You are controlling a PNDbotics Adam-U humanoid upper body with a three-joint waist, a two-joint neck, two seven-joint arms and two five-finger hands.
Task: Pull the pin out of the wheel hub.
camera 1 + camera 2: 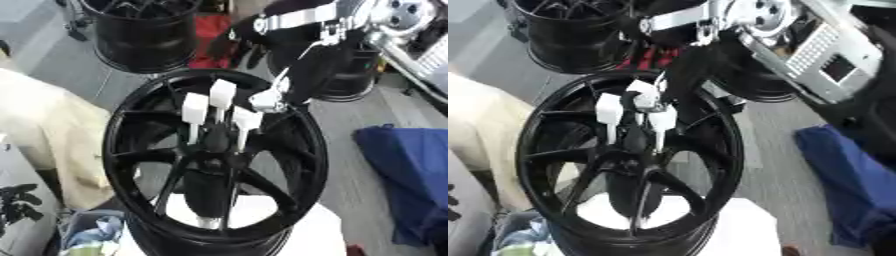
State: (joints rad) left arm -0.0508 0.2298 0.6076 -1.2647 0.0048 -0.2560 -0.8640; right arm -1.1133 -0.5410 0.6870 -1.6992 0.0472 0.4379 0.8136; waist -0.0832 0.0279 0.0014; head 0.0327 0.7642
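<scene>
A black spoked wheel hub [122,150] stands tilted toward me on a white support [302,232]. Three white block-headed pins stick up from its centre: a left pin [194,107], a middle pin [222,94] and a right pin [247,120]. My right arm comes down from the upper right, and its dark right hand [297,82] reaches over the rim to just right of the pins. A small white piece [265,101] shows at the tip of the hand, close to the right pin. The hand blends into the dark wheel, so its grip is hidden. No left hand shows.
Another black wheel [144,35] stands at the back left, and a further dark one [354,75] sits behind my arm. A beige cloth [44,125] lies at the left, a blue cloth [407,170] at the right, and something red [210,32] at the back.
</scene>
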